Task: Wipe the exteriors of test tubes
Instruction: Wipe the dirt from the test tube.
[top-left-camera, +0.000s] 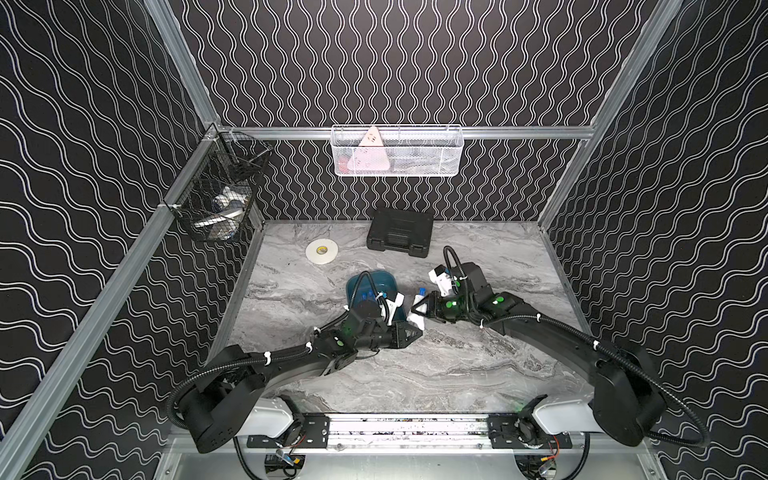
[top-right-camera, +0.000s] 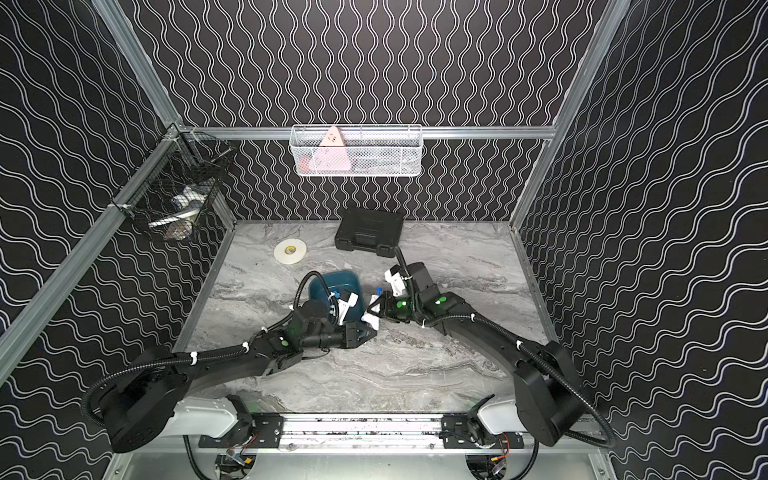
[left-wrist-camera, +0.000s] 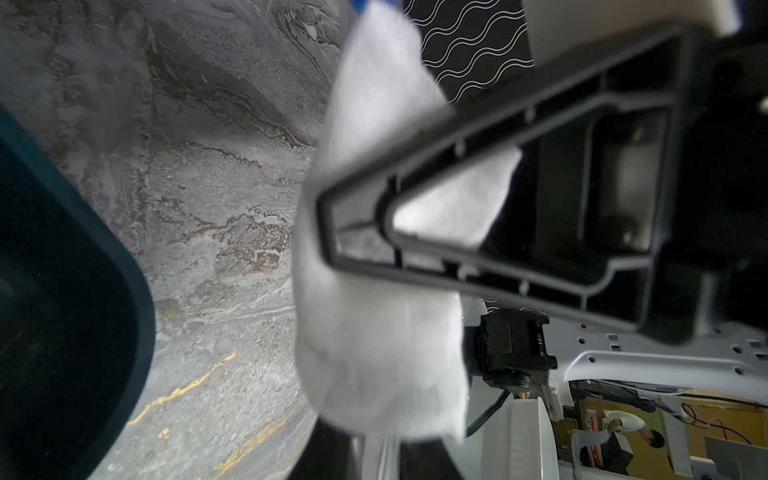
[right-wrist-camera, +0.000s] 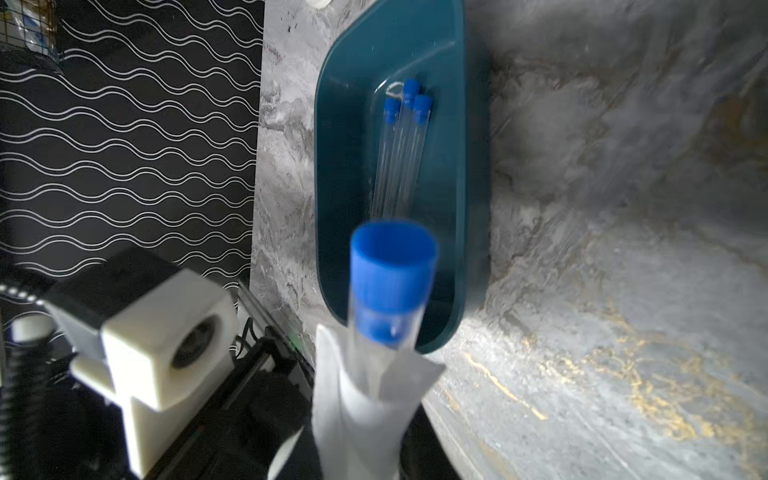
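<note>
A clear test tube with a blue cap (right-wrist-camera: 392, 266) rises from my right gripper (top-left-camera: 417, 309), which is opening around it. The tube's lower part is wrapped in a crumpled white tissue (right-wrist-camera: 361, 415). My left gripper (top-left-camera: 411, 332) is shut on the tube's lower end, below the tissue (left-wrist-camera: 374, 353), and its jaw tips show at the bottom edge of the left wrist view. The two grippers meet tip to tip just right of the teal tray (top-left-camera: 365, 278). Three more capped test tubes (right-wrist-camera: 403, 145) lie side by side inside the tray (right-wrist-camera: 457, 166).
A black case (top-left-camera: 401, 232) and a white tape roll (top-left-camera: 321, 251) lie toward the back of the marble table. A black wire basket (top-left-camera: 220, 199) hangs on the left rail. A white mesh basket (top-left-camera: 397, 151) hangs on the back wall.
</note>
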